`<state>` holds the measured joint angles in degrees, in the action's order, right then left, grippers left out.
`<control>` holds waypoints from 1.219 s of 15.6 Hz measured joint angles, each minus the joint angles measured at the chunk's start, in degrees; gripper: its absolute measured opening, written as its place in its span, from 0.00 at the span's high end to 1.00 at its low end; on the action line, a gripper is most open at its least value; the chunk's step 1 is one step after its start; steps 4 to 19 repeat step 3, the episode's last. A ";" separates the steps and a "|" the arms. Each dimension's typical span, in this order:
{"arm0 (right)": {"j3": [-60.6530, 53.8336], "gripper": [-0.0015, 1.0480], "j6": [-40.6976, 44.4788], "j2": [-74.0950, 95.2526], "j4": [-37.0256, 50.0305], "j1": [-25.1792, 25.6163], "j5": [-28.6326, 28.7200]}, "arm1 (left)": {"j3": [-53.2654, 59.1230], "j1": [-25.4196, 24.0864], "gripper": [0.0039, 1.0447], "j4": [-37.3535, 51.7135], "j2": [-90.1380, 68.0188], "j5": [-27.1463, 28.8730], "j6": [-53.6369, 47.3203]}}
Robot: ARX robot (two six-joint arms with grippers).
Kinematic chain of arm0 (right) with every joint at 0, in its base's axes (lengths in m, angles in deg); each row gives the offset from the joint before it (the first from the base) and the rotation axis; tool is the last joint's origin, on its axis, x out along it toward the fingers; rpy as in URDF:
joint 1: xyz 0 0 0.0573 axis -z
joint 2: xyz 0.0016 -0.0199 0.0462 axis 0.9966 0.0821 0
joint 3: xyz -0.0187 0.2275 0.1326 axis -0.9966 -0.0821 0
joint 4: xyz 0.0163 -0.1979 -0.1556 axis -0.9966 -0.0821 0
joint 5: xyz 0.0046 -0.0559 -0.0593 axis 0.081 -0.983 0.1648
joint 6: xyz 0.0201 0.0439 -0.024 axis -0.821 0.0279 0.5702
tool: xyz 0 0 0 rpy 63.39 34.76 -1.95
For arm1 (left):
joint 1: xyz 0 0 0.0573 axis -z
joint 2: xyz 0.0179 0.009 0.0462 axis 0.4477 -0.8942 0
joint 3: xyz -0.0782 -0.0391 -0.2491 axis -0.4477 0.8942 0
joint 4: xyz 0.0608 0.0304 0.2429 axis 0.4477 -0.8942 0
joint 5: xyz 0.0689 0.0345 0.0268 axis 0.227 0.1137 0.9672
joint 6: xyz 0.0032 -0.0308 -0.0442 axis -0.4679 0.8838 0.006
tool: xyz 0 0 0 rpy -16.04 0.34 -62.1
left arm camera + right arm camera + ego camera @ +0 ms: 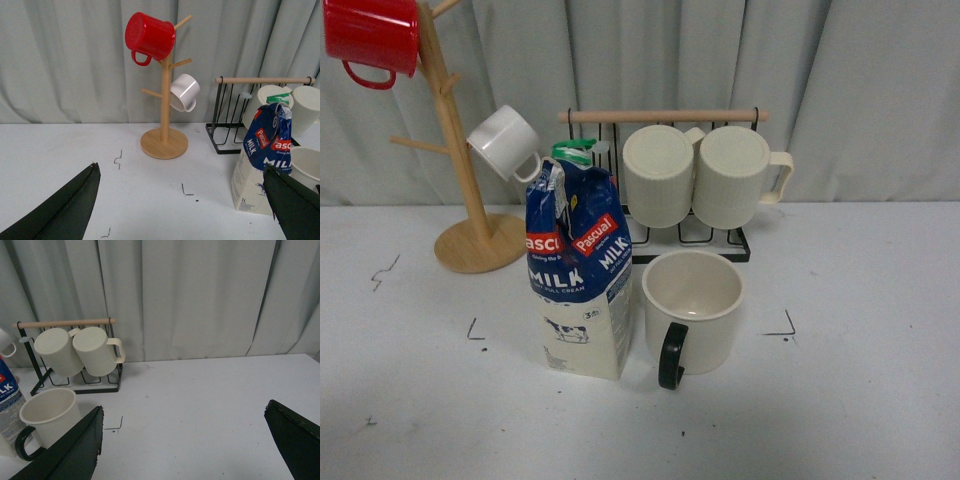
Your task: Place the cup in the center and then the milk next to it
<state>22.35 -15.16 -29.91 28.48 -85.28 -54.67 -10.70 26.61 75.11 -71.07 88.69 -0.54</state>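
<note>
Both grippers, left (182, 210) and right (182, 445), are spread wide with nothing held. Nearer the middle of the table (860, 400), the cup (694, 310) is stood upright just beside the milk (582, 280); ribbed mugs (705, 175) are racked behind.

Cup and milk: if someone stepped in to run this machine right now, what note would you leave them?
Left claw: open, empty, off the table.
Right claw: open, empty, also clear.
Cup: upright in the marked middle, handle toward the robot.
Milk: upright just left of the cup in the front view, close beside it.
Done: both look placed.
Left: probably nothing; just check the spacing.
</note>
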 joint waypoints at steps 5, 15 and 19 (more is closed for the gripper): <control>0.00 0.06 0.00 0.00 0.00 0.00 0.00 | 0.00 0.00 0.06 0.00 0.00 0.00 0.00; 0.00 0.06 0.00 0.00 0.00 0.00 0.00 | 0.00 0.00 0.06 0.00 0.00 0.00 0.00; 0.00 0.06 0.00 0.00 0.00 0.00 0.00 | 0.00 0.00 0.06 0.00 0.00 0.00 0.00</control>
